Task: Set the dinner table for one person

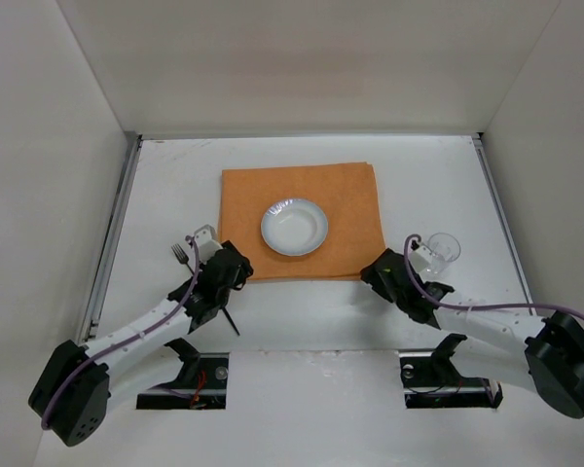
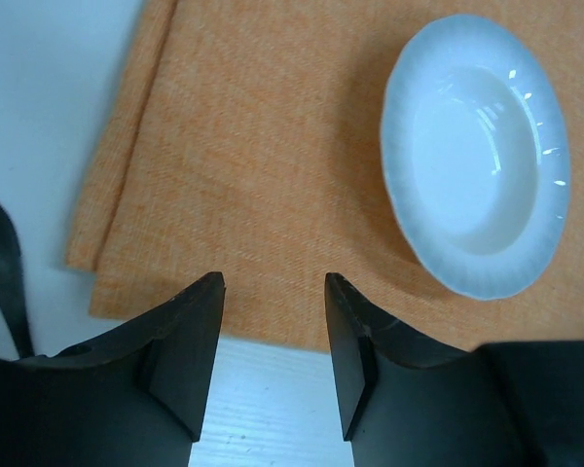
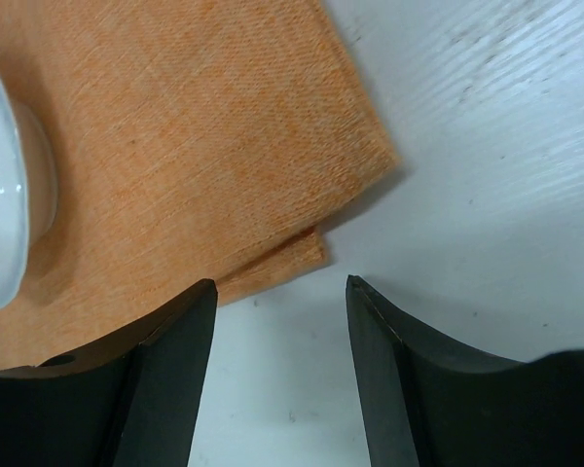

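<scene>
The dinner table (image 1: 419, 185) is a white tabletop with metal rails on its sides. An orange cloth mat (image 1: 341, 199) lies at its middle with a white plate (image 1: 294, 227) on it. My left gripper (image 1: 239, 266) is open and empty over the mat's near left corner; in the left wrist view (image 2: 273, 292) its jaws frame the mat edge (image 2: 253, 195), with the plate (image 2: 477, 156) at upper right. My right gripper (image 1: 372, 272) is open and empty at the mat's near right corner (image 3: 273, 146), as the right wrist view (image 3: 280, 292) shows.
A clear glass (image 1: 444, 248) stands right of the mat, close behind my right wrist. A fork (image 1: 180, 253) lies left of the mat, partly under my left arm; a thin black handle (image 1: 232, 319) sticks out below the arm and shows in the left wrist view (image 2: 5, 272).
</scene>
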Robot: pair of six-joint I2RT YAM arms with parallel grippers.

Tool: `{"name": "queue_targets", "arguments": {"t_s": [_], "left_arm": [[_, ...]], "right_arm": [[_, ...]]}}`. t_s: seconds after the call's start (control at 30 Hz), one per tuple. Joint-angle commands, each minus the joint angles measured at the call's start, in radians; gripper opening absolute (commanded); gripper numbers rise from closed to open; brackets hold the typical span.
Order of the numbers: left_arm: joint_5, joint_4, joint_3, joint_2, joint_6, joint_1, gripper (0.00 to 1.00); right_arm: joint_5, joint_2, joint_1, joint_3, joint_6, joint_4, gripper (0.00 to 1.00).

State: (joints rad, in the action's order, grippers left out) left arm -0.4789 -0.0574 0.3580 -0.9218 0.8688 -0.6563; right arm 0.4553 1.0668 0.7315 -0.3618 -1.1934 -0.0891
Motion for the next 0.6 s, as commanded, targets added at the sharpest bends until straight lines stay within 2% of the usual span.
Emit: {"name": "queue_targets", "arguments": {"t_s": [0.0,0.23,0.47,0.57], "left_arm": [[-0.010,0.047,-0.031,-0.015,0.032,0.019,0.44],[0.023,-0.038,-0.057,-0.081,0.036,0.048,0.44],[0.137,-0.104,-0.067,-0.164,0.038,0.125,0.44],[0.167,-0.133,-0.082,-0.183,0.029,0.131,0.37]], "right_arm": [[0.002,0.011,-0.034,-0.018,0.015,-0.011,0.62],[-0.009,0.134,-0.088,-0.071,0.048,0.084,0.59],[-0.049,0.197,-0.126,-0.065,0.041,0.154,0.21],[-0.038,0.168,-0.126,-0.051,0.038,0.135,0.10]]}}
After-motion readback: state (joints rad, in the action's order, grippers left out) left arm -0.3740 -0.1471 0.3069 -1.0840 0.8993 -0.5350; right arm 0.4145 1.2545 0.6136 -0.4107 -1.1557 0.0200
